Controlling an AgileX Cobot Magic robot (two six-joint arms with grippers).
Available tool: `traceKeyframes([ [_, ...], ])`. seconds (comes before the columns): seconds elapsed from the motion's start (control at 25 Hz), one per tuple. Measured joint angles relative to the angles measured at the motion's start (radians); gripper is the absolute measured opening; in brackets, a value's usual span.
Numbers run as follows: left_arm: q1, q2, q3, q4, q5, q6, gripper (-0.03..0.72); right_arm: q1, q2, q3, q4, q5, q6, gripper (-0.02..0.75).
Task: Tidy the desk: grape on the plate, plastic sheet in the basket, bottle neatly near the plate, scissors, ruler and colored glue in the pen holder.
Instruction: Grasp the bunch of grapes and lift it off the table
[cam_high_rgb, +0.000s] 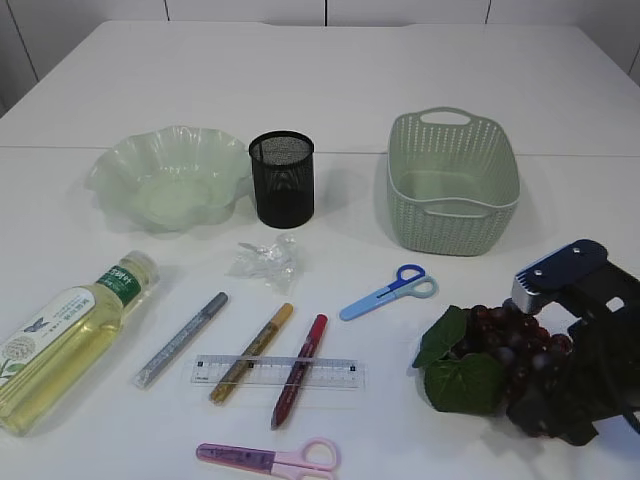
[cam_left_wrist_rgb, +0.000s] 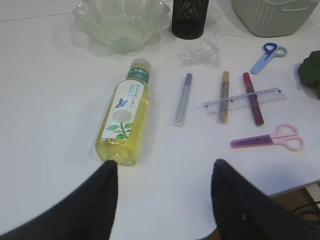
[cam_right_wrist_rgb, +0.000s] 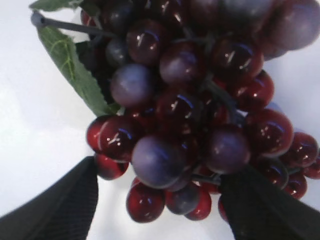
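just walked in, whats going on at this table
The right gripper is down over the grape bunch at the table's right, jaws wide around it, grip not confirmed. The left gripper hangs open near the lying bottle. Plate, pen holder and basket hold nothing yet.

We look down at a slant across the bottle (cam_high_rgb: 62, 342), our left wrist view faces it too, and our right wrist view crowds the grape bunch (cam_right_wrist_rgb: 200, 110).
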Motion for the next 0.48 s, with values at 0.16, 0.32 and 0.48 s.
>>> traceKeyframes([
  [0.16,0.000,0.000,0.000,0.000,0.000,0.000,0.433,0.000,0.039,-0.021,0.008,-0.016,-0.023,0.585],
  [0.32,0.000,0.000,0.000,0.000,0.000,0.000,0.433,0.000,0.075,-0.063,0.008,-0.018,-0.027,0.585],
  [0.48,0.000,0.000,0.000,0.000,0.000,0.000,0.433,0.000,0.104,-0.080,0.010,-0.022,-0.027,0.585],
])
